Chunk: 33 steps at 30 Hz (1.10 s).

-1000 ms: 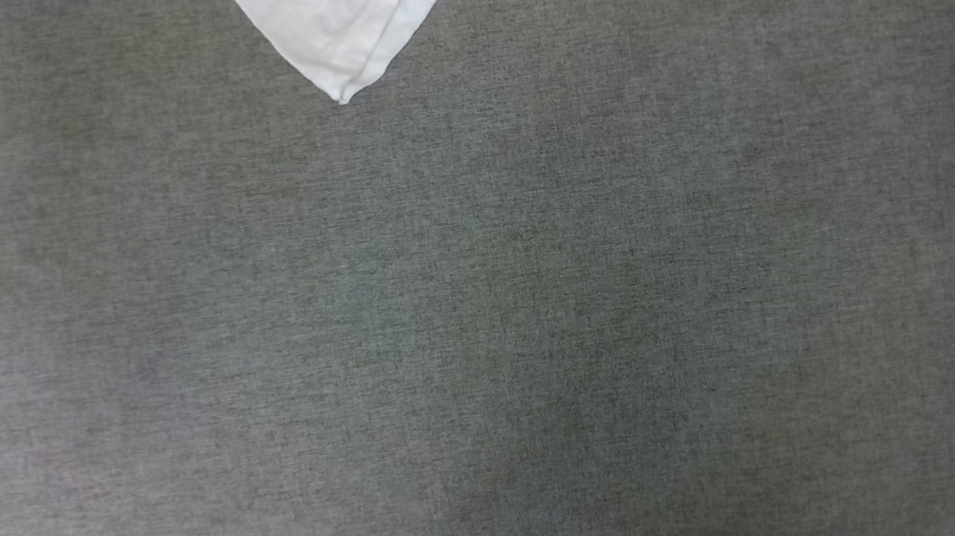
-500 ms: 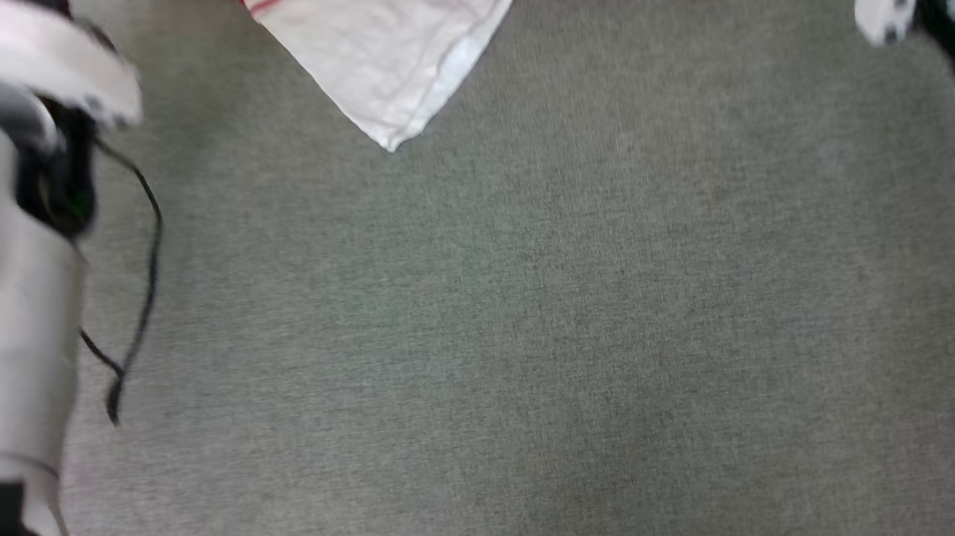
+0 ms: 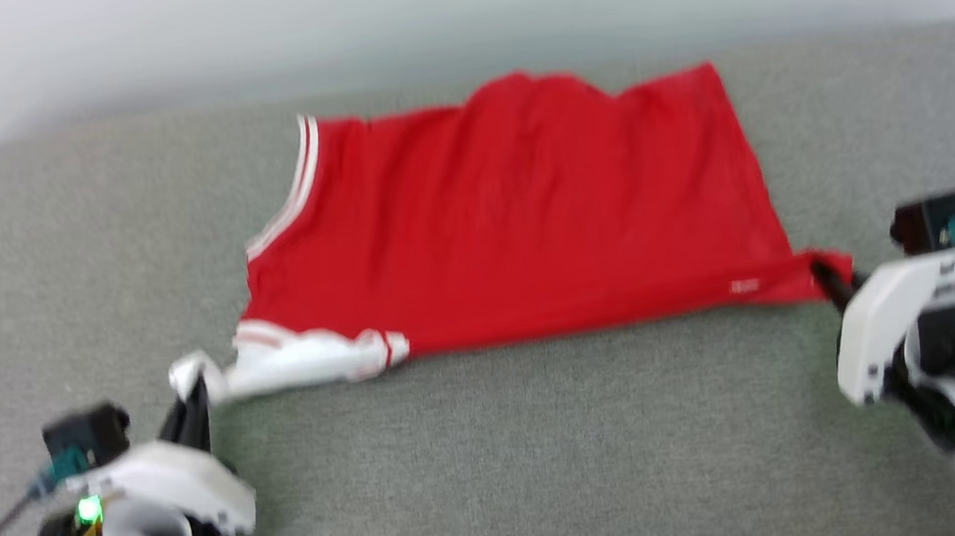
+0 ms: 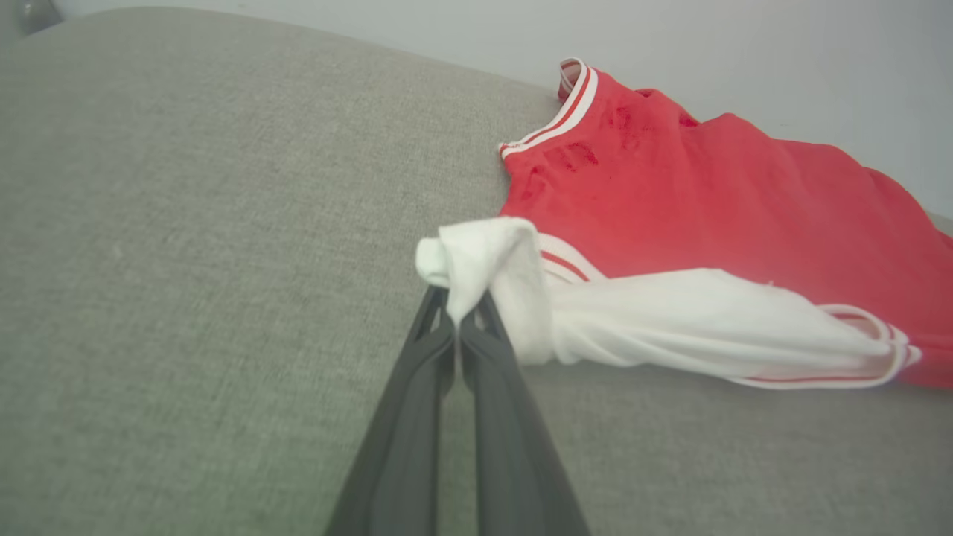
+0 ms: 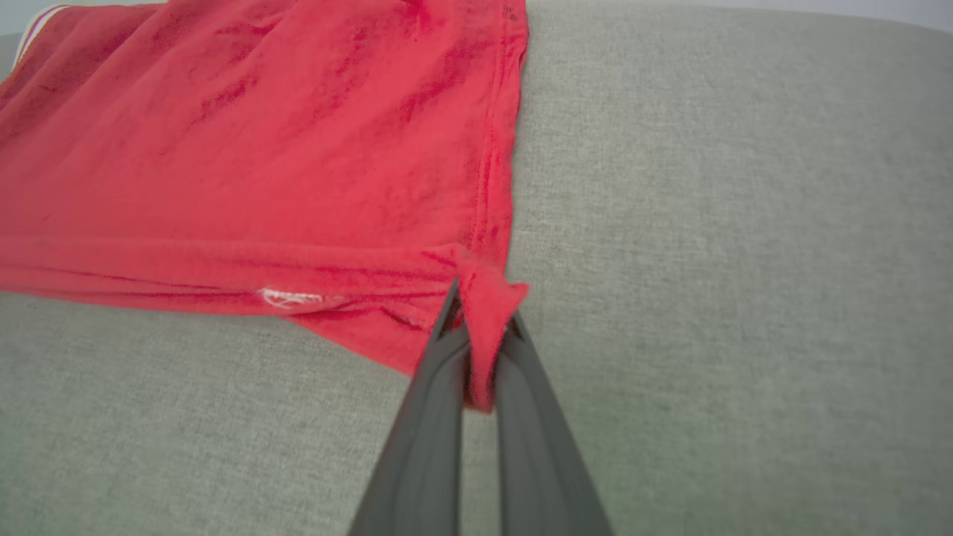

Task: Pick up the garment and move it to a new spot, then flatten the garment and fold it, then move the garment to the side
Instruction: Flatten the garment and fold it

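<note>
Firmly, left hand (image 4: 456,309) and right hand (image 5: 480,316) pinch the garment's (image 3: 516,211) near corners.

Grey woven surface (image 3: 500,479), perhaps a padded table; plain pale wall (image 3: 450,4) behind, even light

Motion smears the whole head view, so the weave of the red jersey T-shirt with white sleeves (image 3: 525,210) is lost. Its bunched white sleeve (image 4: 670,327) drapes over the tips of my left gripper (image 4: 456,305), hiding them. A red hem corner (image 5: 488,298) fills my right gripper (image 5: 480,335), covering the inner faces. Just beside that gripper, toward my left one, a small white mark (image 5: 287,299) is unreadable.
</note>
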Tool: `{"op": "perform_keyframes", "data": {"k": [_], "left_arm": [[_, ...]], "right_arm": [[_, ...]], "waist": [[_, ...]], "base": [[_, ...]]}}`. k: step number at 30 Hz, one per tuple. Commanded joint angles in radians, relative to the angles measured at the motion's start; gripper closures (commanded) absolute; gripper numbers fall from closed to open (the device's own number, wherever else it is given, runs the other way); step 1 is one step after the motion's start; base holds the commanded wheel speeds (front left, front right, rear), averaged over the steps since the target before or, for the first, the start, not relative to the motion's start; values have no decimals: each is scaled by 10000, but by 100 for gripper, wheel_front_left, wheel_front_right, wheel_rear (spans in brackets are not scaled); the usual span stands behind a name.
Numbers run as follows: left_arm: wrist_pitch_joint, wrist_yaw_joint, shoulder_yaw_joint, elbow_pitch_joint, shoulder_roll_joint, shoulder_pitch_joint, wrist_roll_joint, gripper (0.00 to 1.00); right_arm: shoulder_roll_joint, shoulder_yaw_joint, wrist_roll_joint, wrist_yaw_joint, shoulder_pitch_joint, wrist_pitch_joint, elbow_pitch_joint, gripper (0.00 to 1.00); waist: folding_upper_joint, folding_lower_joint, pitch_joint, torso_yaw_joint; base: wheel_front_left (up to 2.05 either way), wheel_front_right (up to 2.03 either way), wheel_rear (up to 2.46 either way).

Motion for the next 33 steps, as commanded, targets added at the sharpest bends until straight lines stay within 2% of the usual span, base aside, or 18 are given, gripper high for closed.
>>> {"op": "perform_keyframes", "data": {"k": [1, 6, 10, 11, 12, 17, 22, 27, 33], "left_arm": [[-54, 312, 142, -285, 201, 862, -128, 100], [211, 1057, 252, -1708, 444, 2941, -323, 100], [805, 1857, 376, -3310, 775, 4577, -550, 100], [805, 1857, 376, -3310, 775, 4577, -550, 100], [961, 2064, 443, -3781, 859, 4972, -637, 100], [1988, 3148, 662, -6036, 1384, 6682, -963, 100], [2954, 3834, 807, -7776, 1979, 7697, -1202, 100], [3276, 3963, 795, -8866, 2238, 7476, -1115, 100], [3393, 3353, 216, -8529, 1894, 5634, -796, 100]], "right_arm": [[-269, -37, -71, -24, 862, -14, -411, 100], [-337, -270, -284, -26, 2934, 372, -1872, 100], [-47, -927, -408, -26, 4840, 968, -3429, 100], [-47, -927, -408, -26, 4840, 968, -3429, 100], [5, -1122, -562, -28, 5281, 1146, -3879, 100], [592, -1685, -857, -24, 7172, 2204, -5882, 100], [1009, -2208, -1148, -24, 8253, 3272, -7092, 100], [1262, -2400, -1127, -23, 8140, 4040, -7635, 100], [1060, -1931, -1286, -18, 6574, 4485, -7367, 100]], "waist": [[0, 3, -1013, -76], [0, 3, -1751, -223], [0, 3, -2088, -225], [0, 3, -2088, -225], [0, 3, -2139, -236], [0, 3, -2260, -315], [0, 3, -2314, -334], [0, 3, -2200, -369], [0, 3, -1711, -410]], "base": [[0, 0, 0], [0, 0, 0], [0, 0, 0], [0, 0, 0], [0, 0, 0], [0, 0, 0], [0, 0, 0], [0, 0, 0], [0, 0, 0]]}}
